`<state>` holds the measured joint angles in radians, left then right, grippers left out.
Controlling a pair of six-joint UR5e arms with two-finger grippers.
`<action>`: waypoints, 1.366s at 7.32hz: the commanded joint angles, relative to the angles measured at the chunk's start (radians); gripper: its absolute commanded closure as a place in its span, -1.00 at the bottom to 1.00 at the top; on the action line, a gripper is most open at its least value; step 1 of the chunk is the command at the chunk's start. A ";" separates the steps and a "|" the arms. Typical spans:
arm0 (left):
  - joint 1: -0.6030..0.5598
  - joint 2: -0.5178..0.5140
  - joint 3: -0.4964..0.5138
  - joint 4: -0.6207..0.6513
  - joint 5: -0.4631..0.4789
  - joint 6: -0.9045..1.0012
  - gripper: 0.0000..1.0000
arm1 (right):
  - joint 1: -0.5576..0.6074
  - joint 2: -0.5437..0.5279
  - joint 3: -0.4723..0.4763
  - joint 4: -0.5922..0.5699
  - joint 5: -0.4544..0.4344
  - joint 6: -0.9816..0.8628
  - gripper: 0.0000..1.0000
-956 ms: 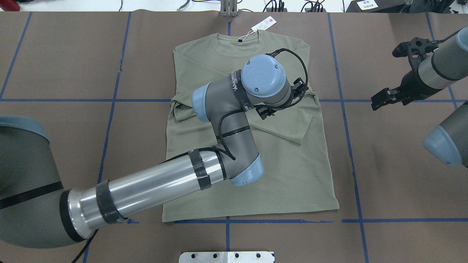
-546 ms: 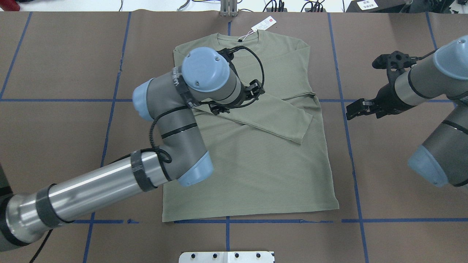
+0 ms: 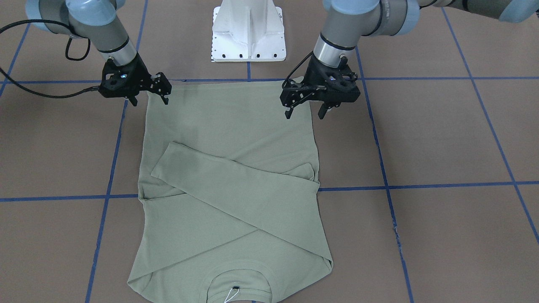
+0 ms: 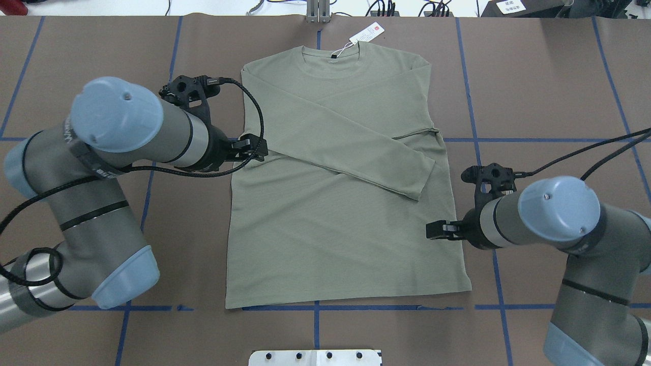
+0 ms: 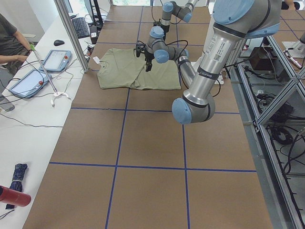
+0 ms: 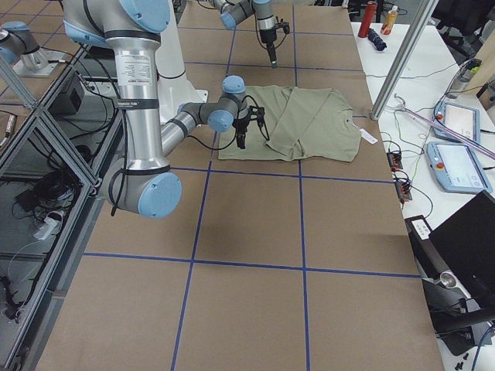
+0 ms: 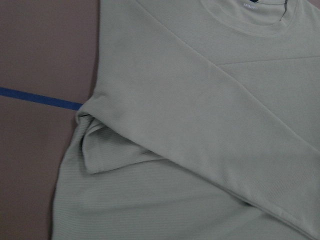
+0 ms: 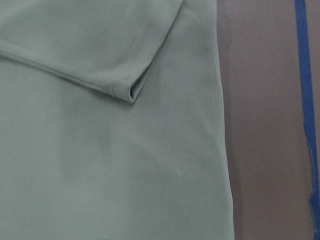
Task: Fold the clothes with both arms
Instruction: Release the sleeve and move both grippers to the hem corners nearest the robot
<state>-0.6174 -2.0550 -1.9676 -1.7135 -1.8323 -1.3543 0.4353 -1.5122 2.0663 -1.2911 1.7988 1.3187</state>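
Note:
The clothes are one sage-green long-sleeved shirt (image 4: pixel 346 244) lying flat, collar away from the robot, with a white hang tag (image 4: pixel 366 33). Both sleeves are folded across the chest (image 3: pixel 236 189). My left gripper (image 4: pixel 257 148) hovers at the shirt's left edge, open and empty; in the front-facing view this left gripper (image 3: pixel 304 113) shows its fingers spread. My right gripper (image 4: pixel 432 230) hovers at the right edge below the sleeve cuff (image 8: pixel 131 94), also open (image 3: pixel 150 101) and empty. The left wrist view looks down on the sleeve fold (image 7: pixel 95 135).
The white pedestal base (image 3: pixel 248 33) stands at the near edge behind the hem. Blue tape lines (image 4: pixel 559 306) grid the brown table cover. Cables lie along the far edge. In the exterior left view a person (image 5: pixel 9 40) sits at a side table with tablets (image 5: pixel 56 59).
My left arm swept from over the shirt's middle out to its left edge. My right arm came in from the far right to the shirt's right edge. The shirt lies as before.

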 commanded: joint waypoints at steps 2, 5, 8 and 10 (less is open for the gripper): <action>-0.001 0.033 -0.059 0.012 0.001 0.001 -1.00 | -0.109 -0.146 0.003 0.122 -0.045 0.056 -1.00; -0.002 0.035 -0.065 0.012 0.001 0.001 -1.00 | -0.139 -0.131 -0.008 0.108 -0.050 0.068 -0.98; -0.002 0.035 -0.066 0.012 0.001 0.000 -1.00 | -0.142 -0.112 -0.035 0.108 -0.049 0.068 -0.76; -0.001 0.044 -0.066 0.012 0.002 0.000 -1.00 | -0.142 -0.112 -0.038 0.108 -0.047 0.068 -0.30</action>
<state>-0.6189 -2.0147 -2.0340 -1.7012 -1.8306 -1.3545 0.2929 -1.6247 2.0310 -1.1827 1.7504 1.3867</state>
